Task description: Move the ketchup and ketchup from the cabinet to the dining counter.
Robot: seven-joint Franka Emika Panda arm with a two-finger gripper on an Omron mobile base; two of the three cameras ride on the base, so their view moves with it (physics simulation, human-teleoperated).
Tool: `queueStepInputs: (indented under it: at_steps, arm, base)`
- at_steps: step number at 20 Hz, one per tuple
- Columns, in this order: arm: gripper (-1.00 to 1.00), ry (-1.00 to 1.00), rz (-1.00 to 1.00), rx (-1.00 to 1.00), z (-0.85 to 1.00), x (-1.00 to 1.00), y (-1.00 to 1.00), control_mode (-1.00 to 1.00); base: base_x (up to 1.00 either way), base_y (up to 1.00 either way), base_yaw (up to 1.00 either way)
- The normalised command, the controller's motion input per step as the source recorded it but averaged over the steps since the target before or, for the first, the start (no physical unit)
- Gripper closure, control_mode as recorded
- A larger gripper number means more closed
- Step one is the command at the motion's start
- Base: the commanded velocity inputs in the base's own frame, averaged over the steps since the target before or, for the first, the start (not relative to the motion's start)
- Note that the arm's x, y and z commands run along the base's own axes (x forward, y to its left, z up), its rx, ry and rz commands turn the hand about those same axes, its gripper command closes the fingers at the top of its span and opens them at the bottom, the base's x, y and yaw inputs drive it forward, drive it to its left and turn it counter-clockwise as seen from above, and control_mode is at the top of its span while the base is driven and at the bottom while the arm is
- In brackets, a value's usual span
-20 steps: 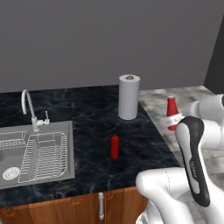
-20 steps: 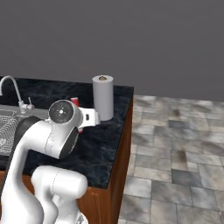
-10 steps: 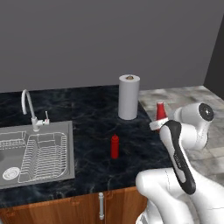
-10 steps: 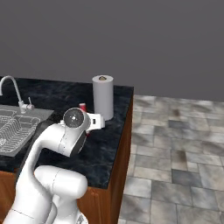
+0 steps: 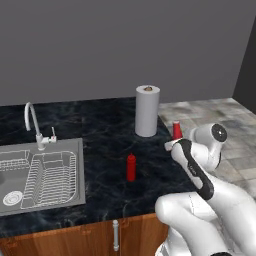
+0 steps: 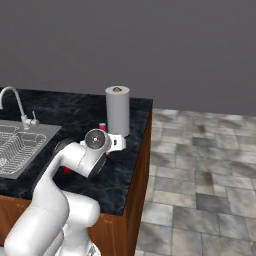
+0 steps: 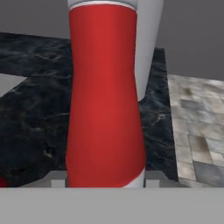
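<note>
- At the right end of the dining counter [image 5: 100, 135], your gripper [image 5: 172, 144] is closed on the pale-capped ketchup bottle [image 7: 105, 100], whose red body stands upright between the jaws in the hand view.
- From the left base view you see that bottle [image 5: 177, 130] held just right of the paper towel roll [image 5: 147, 110].
- The all-red ketchup bottle [image 5: 131, 167] stands upright on the black marble, in front of the roll, apart from your gripper.
- Farther left you have the steel sink [image 5: 40, 175] and tap [image 5: 34, 125].
</note>
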Motion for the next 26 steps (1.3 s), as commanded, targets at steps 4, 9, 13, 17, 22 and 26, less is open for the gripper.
queueStepInputs:
  at_steps: [4,9,13,17,22,26]
  arm:
    - [1.00,0.06,0.01,0.00,-0.42,0.53,-0.18,-1.00]
    - [1.00,0.08,0.05,0.00,-0.48,0.51,-0.11,-1.00]
    - [1.00,0.02,0.06,0.00,-0.48,0.47,-0.08,-1.00]
    - [1.00,0.00,0.06,0.01,-0.41,0.33,-0.01,-1.00]
    - [1.00,0.00,0.09,0.06,-0.26,0.14,0.00,-1.00]
    - [1.00,0.00,0.11,0.07,-0.16,0.00,0.00,-1.00]
  base:
    - [0.00,0.00,0.00]
    - [0.00,0.00,0.00]
    - [0.00,0.00,0.00]
    - [0.00,0.00,0.00]
    - [0.00,0.00,0.00]
    - [0.00,0.00,0.00]
